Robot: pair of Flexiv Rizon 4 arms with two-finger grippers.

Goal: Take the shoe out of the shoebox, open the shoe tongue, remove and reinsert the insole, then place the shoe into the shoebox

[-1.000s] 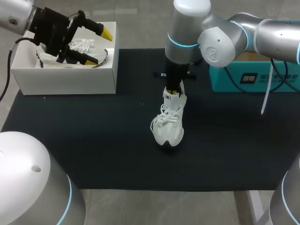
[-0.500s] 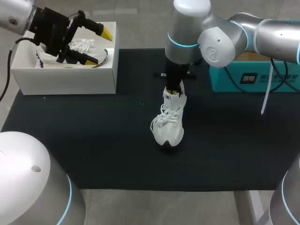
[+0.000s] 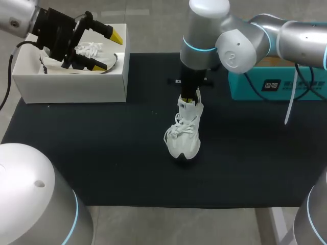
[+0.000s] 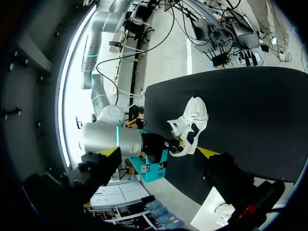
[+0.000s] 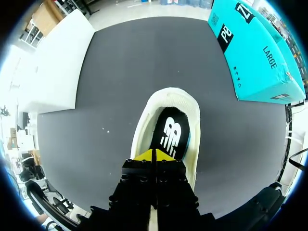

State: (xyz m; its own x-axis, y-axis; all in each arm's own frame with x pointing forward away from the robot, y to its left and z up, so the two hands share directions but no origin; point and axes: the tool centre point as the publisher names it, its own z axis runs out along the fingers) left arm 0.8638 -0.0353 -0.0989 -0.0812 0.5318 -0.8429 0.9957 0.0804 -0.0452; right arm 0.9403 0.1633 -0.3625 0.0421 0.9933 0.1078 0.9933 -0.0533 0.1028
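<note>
Where bare: black mat (image 3: 102,153), wide on near side and both flanks of white shoe (image 3: 184,135) mid-mat
Far edge: white shoebox (image 3: 71,87) left, teal box (image 3: 276,84) right
Right gripper (image 5: 154,155): tips pressed together at shoe's mouth, above insole (image 5: 168,134) — whether pinching anything, cannot tell
Left gripper (image 3: 108,51): spread wide above shoebox — holding nothing
Print: logo on insole, lettering on teal box

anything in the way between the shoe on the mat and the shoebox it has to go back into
The mat between the shoe and the shoebox is bare, but the left hand hovers open over the box, and another shoe already lies inside it.
</note>
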